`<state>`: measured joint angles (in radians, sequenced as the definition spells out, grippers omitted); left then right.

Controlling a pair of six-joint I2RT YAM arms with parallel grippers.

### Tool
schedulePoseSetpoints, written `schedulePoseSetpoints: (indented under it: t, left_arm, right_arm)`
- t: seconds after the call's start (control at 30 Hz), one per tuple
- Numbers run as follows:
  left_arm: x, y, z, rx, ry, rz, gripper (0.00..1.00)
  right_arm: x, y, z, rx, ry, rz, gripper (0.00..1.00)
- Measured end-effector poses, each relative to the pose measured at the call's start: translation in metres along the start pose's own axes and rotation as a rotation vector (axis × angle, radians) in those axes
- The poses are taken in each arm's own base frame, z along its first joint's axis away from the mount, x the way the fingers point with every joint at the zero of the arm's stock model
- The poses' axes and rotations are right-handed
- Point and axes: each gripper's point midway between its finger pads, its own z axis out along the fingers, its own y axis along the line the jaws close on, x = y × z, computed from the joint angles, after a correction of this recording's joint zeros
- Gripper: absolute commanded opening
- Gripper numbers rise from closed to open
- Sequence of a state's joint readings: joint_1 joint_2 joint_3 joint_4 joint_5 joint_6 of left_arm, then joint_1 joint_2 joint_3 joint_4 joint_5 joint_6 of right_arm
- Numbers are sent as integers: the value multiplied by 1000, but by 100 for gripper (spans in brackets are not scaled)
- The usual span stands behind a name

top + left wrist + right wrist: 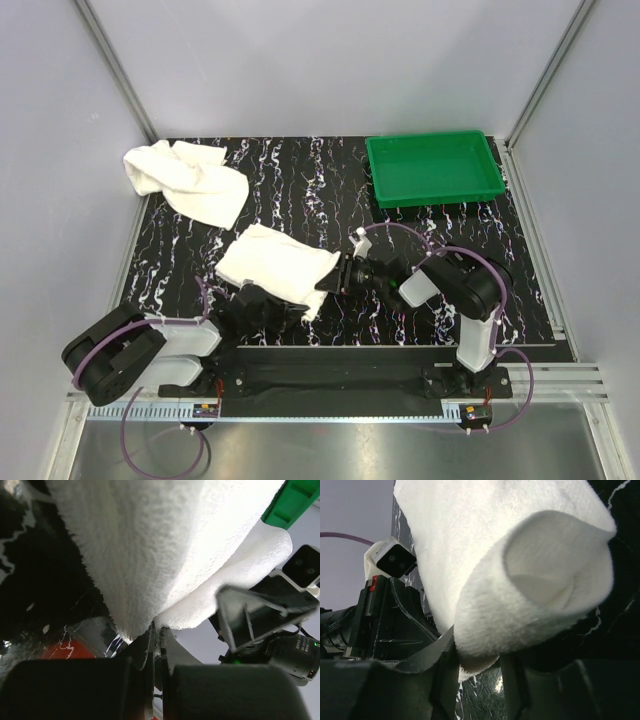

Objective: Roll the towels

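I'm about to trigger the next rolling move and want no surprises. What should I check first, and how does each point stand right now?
1. Grip of left claw on near towel: ok, shut on its edge.
2. Grip of right claw on the same towel: ok, the curled edge sits between its fingers.
3. Roll started: ok, the edge curls over in the right wrist view.
4. Roll even across its width: cannot tell.
5. Position of far towel: ok, crumpled at the far left, apart.
6. Position of green tray: ok, far right, apart.
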<state>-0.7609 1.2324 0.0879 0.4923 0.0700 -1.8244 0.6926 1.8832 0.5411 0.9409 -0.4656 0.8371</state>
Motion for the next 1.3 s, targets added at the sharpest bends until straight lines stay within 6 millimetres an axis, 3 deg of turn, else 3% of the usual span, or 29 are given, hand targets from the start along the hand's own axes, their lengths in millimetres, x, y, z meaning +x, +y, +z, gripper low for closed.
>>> schedulePoseSetpoints:
  t: [0.07,0.17,0.3,0.43,0.53,0.73,0.87,1.1,1.3]
  left_arm:
    - [0,0,0,-1,1,5,0]
    - [1,-1,1,-9,1,40,0]
    - [2,-4,3,-52,-6,122,9]
    - [2,-4,0,-87,-13,208,28]
    - [1,-7,-4,-121,-26,283,36]
    - [-7,6,-22,-256,-103,459,39]
    - [-8,-3,-38,-328,-185,625,40]
    - [43,-62,-54,-217,-260,1018,46]
    - [81,-61,-32,-281,-321,1339,50]
  right_arm:
    - [3,-3,1,5,5,16,29]
    - [4,-5,1,12,7,25,21]
    - [3,-9,-3,66,15,24,17]
    - [-5,1,-9,120,38,-6,13]
    - [-14,10,-13,179,63,-41,10]
    - [-28,12,-20,332,142,-76,10]
    - [-23,4,-28,431,224,-67,8]
    - [-5,-22,-44,606,357,-18,8]
    - [-1,-27,-50,669,414,-4,8]
